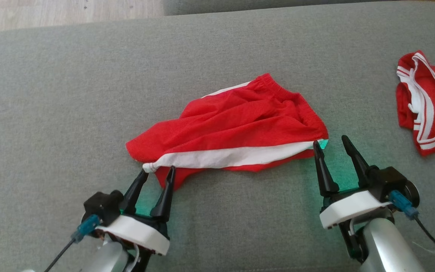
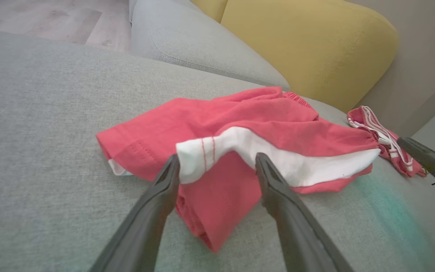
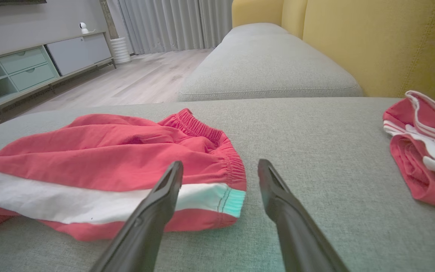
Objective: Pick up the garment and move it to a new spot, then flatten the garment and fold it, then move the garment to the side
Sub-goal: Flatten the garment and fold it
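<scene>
left hand [image 1: 158, 170], right hand [image 1: 330, 140] bracket shorts [image 1: 240, 121] lying crosswise, waistband [image 1: 296, 102] right.

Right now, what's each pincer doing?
Left pincer: open, gripping nothing, straddling hem of red shorts.
Right pincer: open, gripping nothing, at the waistband corner.

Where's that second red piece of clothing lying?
The crumpled red-and-white garment lies at the head view's right edge on the grey sofa cushion, apart from the red shorts.
</scene>
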Available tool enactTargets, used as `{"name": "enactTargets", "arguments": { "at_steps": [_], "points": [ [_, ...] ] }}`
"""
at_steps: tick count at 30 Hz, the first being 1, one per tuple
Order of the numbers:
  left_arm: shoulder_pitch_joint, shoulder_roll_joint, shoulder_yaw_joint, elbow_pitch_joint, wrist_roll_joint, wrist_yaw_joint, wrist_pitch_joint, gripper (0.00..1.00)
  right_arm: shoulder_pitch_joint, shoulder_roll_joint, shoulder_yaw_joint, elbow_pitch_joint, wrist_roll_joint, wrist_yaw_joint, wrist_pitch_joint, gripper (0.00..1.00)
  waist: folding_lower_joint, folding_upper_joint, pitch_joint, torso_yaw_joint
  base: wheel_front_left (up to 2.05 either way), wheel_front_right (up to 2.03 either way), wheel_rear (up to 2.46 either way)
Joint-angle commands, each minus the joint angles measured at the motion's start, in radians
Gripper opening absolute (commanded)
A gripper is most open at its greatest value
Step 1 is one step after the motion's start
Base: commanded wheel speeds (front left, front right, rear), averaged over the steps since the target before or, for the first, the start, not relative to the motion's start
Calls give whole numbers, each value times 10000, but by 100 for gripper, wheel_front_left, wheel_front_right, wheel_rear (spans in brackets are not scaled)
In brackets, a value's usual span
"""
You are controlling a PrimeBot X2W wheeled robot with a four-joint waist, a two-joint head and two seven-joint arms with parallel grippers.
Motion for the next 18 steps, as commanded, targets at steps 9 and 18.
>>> {"name": "enactTargets", "arguments": {
  "at_steps": [9,18],
  "points": [
    [-356,160,283,-256,383,16,-53,0,-75,-18,298,-225,42,65,-113,100,1,0,-32,-50,0,0,0],
    [-229,-38,923,-220,974,15,-53,0,-80,-18,42,37,172,65,-113,100,1,0,-49,28,0,0,0]
  ]
}}
